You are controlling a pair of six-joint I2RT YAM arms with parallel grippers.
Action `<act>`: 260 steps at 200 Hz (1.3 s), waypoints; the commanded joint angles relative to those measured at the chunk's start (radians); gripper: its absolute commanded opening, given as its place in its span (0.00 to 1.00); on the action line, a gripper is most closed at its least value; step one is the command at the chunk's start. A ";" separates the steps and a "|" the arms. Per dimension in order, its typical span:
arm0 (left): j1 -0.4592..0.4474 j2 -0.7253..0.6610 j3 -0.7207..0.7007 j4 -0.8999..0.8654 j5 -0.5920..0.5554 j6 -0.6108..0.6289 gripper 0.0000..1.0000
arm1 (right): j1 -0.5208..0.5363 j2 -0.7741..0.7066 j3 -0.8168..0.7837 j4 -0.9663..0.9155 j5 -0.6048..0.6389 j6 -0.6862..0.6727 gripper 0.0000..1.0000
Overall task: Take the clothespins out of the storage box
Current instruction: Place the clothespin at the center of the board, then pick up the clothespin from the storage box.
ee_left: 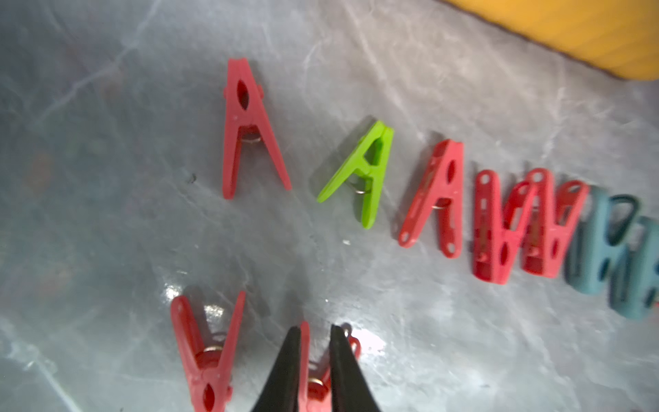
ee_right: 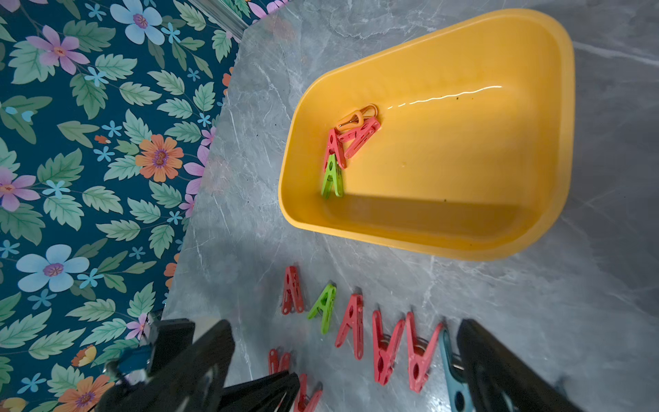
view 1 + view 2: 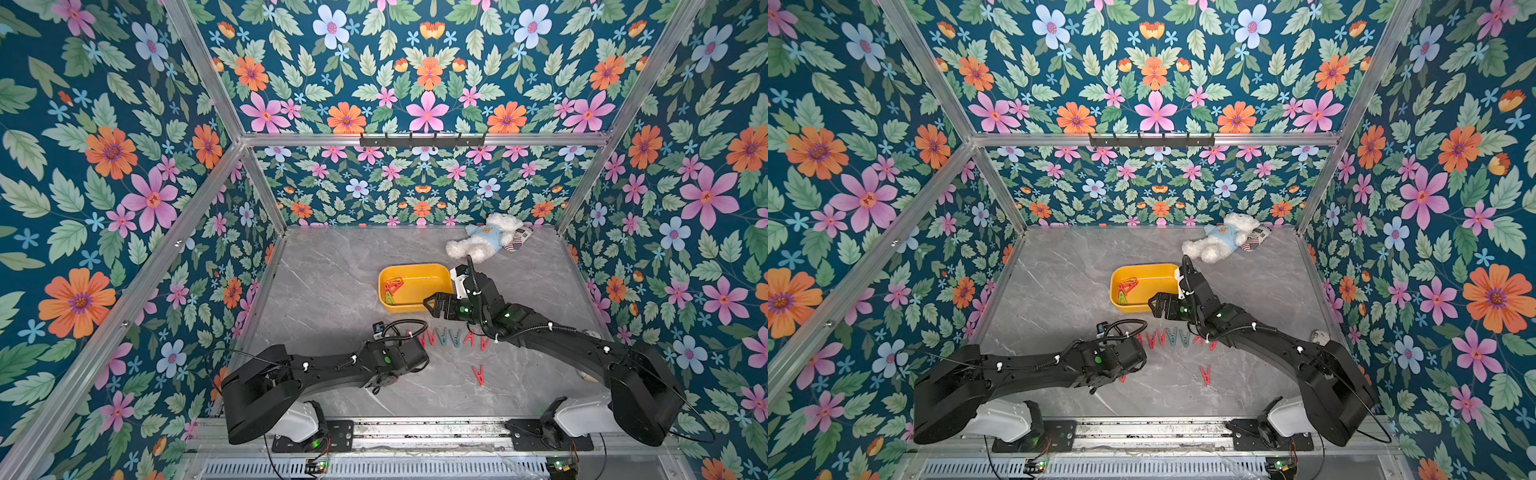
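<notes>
1. Yellow box (image 3: 415, 266) sits on the table (image 3: 328, 299). Four clothespins (image 2: 347, 149) are inside, bunched at the box's left end: one orange, two red, one green.
2. Green clothespin (image 2: 331, 177) is the one closest to the box's near wall. Its long axis runs roughly along the short left wall. The reds and the orange overlap just beyond it.
3. Right tool (image 3: 429, 305) hovers over the box's near rim toward its right end. Jaws are spread wide with nothing between them, pointing toward the box's left end.
4. The bunch lies leftward of that tool, across bare box floor. Right arm is the nearer one.
5. Left tool (image 1: 314, 327) is low over the table on the box's near side. Jaws are a narrow gap apart, straddling a red clothespin (image 1: 311, 397) lying flat. Cannot tell if it is pinched or free.
6. A row of clothespins (image 3: 444, 337) is lined up on the table just near of the box. A lone red one (image 3: 478, 375) lies farther from it.
7. Judgement: next pick likely falls to the right tool. It must cross to the left end and close across a clothespin's narrow width, not along its length.
</notes>
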 commanded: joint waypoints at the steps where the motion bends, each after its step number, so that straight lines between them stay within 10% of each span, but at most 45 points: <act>1: 0.003 -0.037 0.025 -0.079 -0.060 -0.004 0.26 | 0.000 0.026 0.036 0.004 0.008 -0.008 0.99; 94: 0.222 -0.322 0.120 -0.246 -0.096 0.202 0.53 | 0.003 0.360 0.358 -0.079 0.037 0.014 0.99; 132: 0.356 -0.383 0.176 -0.258 -0.071 0.333 0.99 | 0.004 0.507 0.500 -0.095 0.018 0.016 0.83; 260: 0.562 -0.284 0.211 -0.193 0.094 0.529 1.00 | -0.024 0.822 0.804 -0.122 0.045 -0.014 0.58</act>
